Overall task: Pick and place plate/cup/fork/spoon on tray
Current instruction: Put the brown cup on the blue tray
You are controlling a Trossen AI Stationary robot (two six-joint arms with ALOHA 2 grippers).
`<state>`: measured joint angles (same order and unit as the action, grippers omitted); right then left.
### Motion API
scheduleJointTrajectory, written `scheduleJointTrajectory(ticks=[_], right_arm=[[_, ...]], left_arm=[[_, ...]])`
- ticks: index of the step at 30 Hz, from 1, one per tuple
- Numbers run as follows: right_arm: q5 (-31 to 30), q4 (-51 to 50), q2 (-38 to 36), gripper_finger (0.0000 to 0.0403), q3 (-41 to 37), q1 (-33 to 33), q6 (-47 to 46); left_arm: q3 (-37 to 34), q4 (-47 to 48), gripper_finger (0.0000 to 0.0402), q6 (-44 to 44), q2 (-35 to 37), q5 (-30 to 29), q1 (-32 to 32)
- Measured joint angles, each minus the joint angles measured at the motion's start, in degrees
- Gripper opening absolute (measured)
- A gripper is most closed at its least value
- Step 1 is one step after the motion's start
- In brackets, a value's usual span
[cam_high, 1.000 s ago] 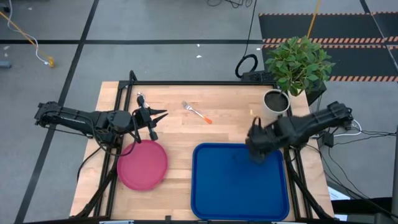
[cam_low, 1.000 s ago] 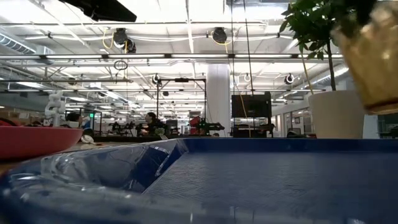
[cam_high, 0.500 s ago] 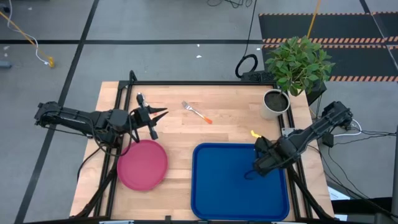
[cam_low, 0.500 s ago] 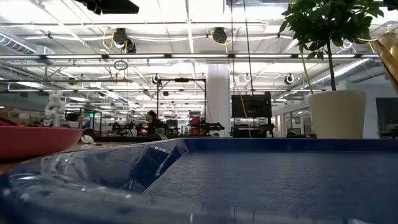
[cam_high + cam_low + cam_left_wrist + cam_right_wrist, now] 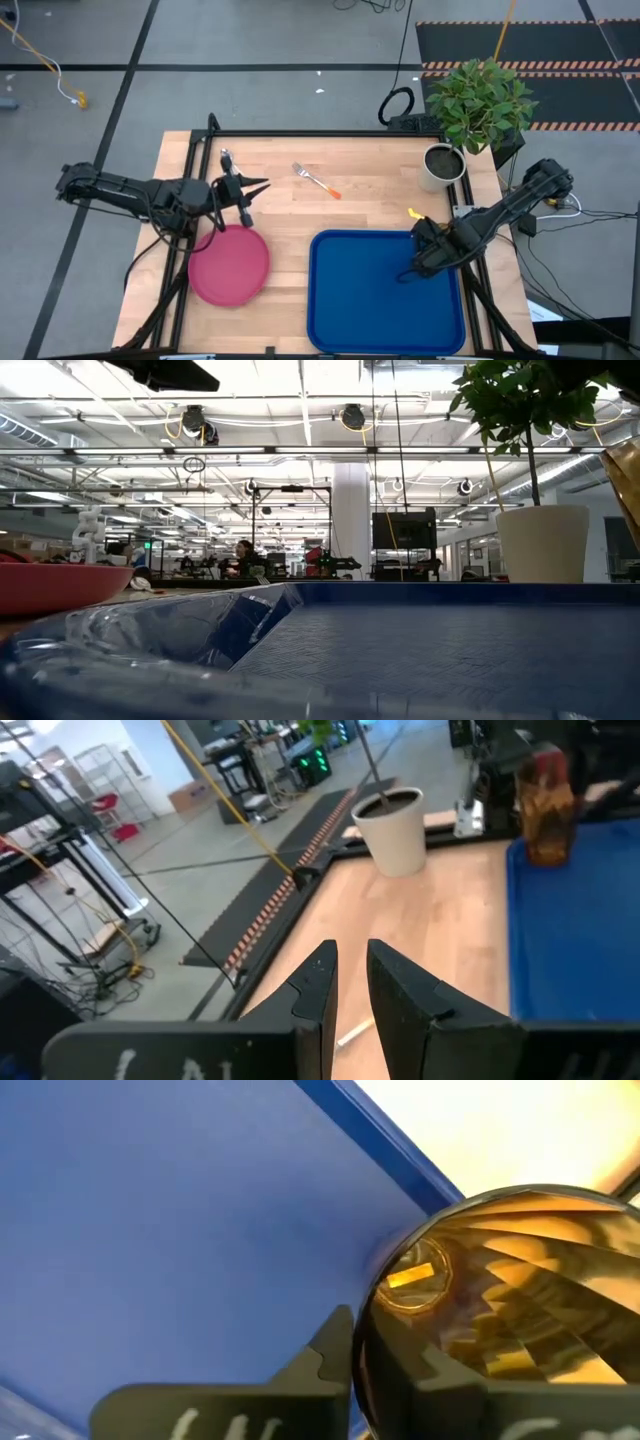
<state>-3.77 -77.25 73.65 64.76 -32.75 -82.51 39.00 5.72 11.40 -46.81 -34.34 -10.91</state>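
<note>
Right gripper is low over the tray's right side, fingers pinched on the rim of the cup, one finger outside the wall and the other inside it. From the wrist we look straight down the ribbed amber cup, its base close against the blue floor of the tray. In the left wrist view the cup stands upright at the tray's edge near the white pot with its plant. Over on the other side, the left gripper hangs above bare wood at the table's back left, fingers a narrow gap apart and holding nothing. The plate lies flat just left of the tray. The fork rests on the wood between the arms, behind the tray. The spoon is not something I can pick out.
</note>
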Motion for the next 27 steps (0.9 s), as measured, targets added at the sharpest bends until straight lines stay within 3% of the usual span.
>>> scheduleJointTrajectory(ticks=[15, 27], right_arm=[[-0.42, 2.43, -4.22, 0.0115, -0.32, 0.00, -4.05], [1.12, 1.06, -7.79, 0.0130, -0.19, 0.02, -4.49]], left_arm=[[0.00, 2.23, 0.0063, -1.34, 0.00, -0.03, -4.16], [0.00, 1.70, 0.0063, -0.05, 0.00, -0.18, -4.19]])
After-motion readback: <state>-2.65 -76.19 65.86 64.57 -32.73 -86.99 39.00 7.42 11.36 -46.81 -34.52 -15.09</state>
